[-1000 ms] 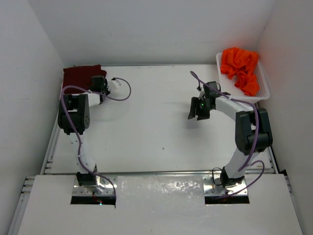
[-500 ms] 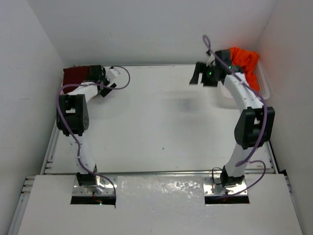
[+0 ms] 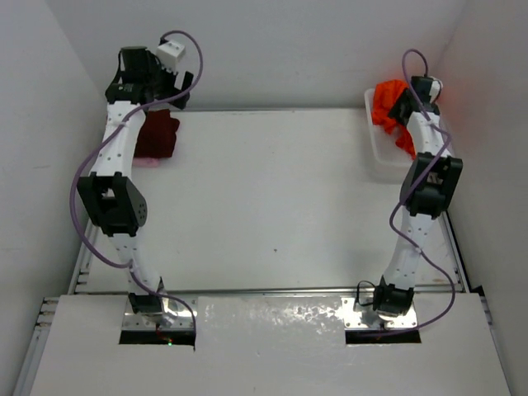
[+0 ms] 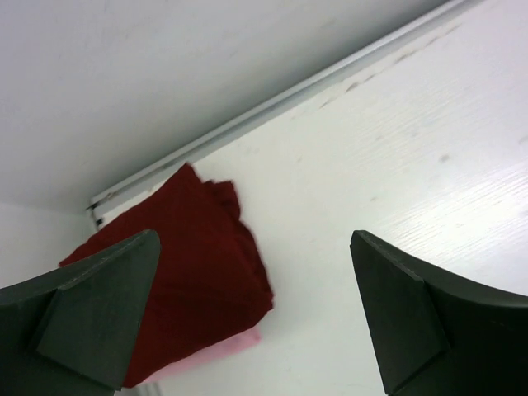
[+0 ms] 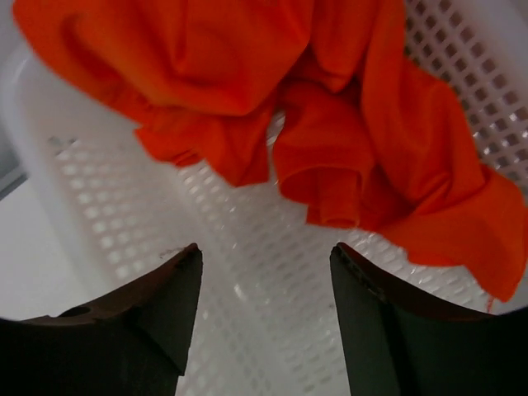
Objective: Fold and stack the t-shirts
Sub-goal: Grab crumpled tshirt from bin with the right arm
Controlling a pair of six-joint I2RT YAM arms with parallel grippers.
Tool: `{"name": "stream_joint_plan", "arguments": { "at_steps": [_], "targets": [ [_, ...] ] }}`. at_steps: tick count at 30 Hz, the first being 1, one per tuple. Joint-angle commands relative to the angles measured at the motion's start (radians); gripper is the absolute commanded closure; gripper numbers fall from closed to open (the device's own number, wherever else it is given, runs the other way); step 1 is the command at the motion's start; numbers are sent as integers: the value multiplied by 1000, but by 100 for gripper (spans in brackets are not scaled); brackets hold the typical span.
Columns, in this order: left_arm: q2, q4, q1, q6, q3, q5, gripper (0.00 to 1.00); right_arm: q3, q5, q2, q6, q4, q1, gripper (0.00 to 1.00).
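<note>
The dark maroon t-shirt (image 3: 157, 134) lies folded at the table's back left corner on top of the light pink t-shirt (image 3: 147, 162), whose edge shows beneath it. In the left wrist view the maroon t-shirt (image 4: 177, 272) and a pink strip (image 4: 227, 351) lie below my left gripper (image 4: 256, 313), which hangs open and empty above them. The bright orange t-shirt (image 5: 330, 99) sits crumpled in the white basket (image 5: 231, 280). My right gripper (image 5: 266, 247) is open well above the basket floor, short of the orange cloth, holding nothing.
The white lattice basket (image 3: 386, 157) stands at the back right against the wall. A metal rail (image 4: 313, 87) runs along the table's back edge. The left arm (image 3: 111, 157) is raised high near the back wall; walls close in on both sides.
My left gripper opened, let go of the maroon t-shirt and rose toward the back wall. The right arm swung from mid-table to over the basket.
</note>
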Motion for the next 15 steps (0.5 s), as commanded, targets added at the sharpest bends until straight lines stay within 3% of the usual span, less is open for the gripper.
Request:
{"name": "stream_joint_plan", "arguments": {
  "at_steps": [1,4,7,12,15],
  "targets": [
    [19,-114,10,-152,139,124,0,64,324,0,-57,192,66,38],
    [45,-121,8,-155,164,129,0,47,493,53,-144,324,74,35],
    [69,-134,-1,-141,178,89,0,186,532,182,-172,245,60,34],
    [75,-140,-18,-108,140,-1,0,154,491,213,-176,339,16,24],
    [77,-139,-26,-105,110,-39,0,238,368,293,-197,318,8,20]
  ]
}}
